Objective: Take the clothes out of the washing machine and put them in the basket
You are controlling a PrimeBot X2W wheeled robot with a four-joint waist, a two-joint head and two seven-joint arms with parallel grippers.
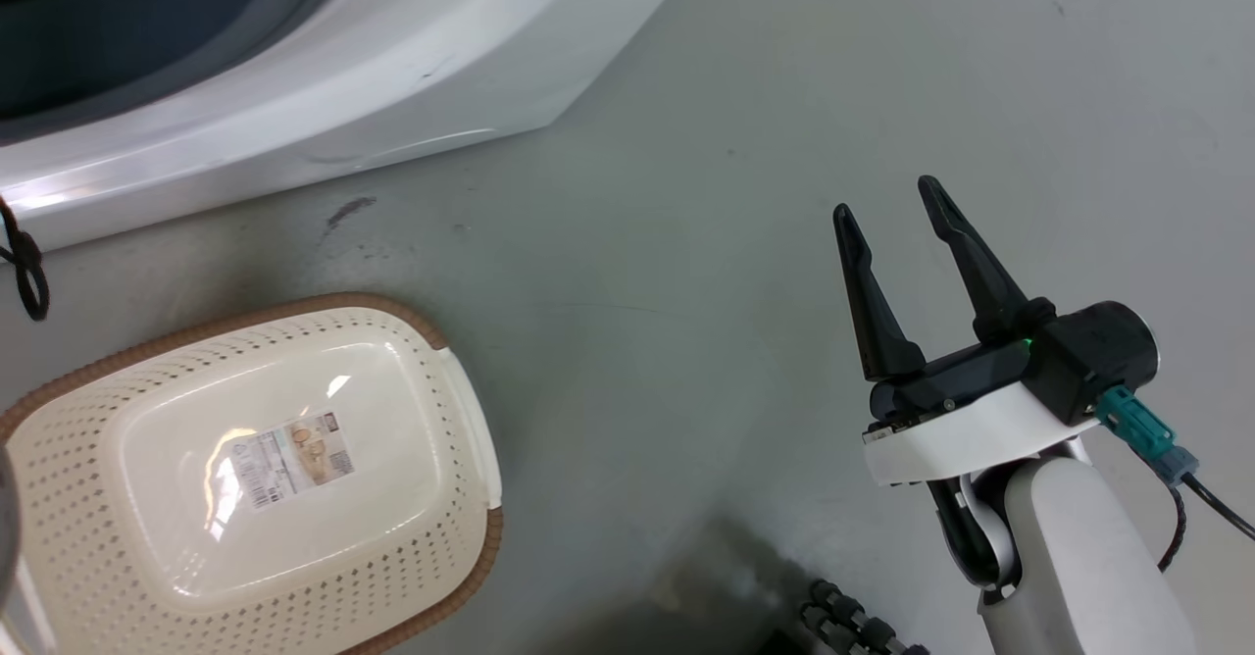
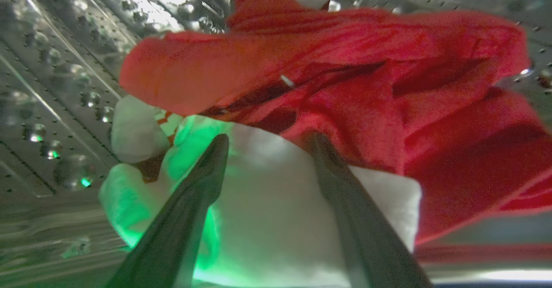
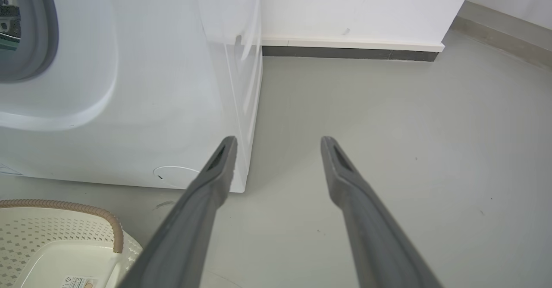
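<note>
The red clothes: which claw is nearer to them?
Left. The left claw is inside the drum, at the clothes; the right claw hangs over the floor outside the washing machine.

Ahead of the left gripper (image 2: 269, 138), the clothes (image 2: 345, 76) are deep red with white parts, and the white fabric between its dark fingers (image 2: 189, 210) is tinged green. Around them the drum (image 2: 51, 85) is silvery steel, dotted with perforations. Left of the black right gripper (image 1: 884, 195), the basket (image 1: 59, 498) is cream with rows of diamond holes and a brown woven-look rim. The washing machine (image 1: 392, 67) is white and the floor (image 1: 686, 292) pale grey.
</note>
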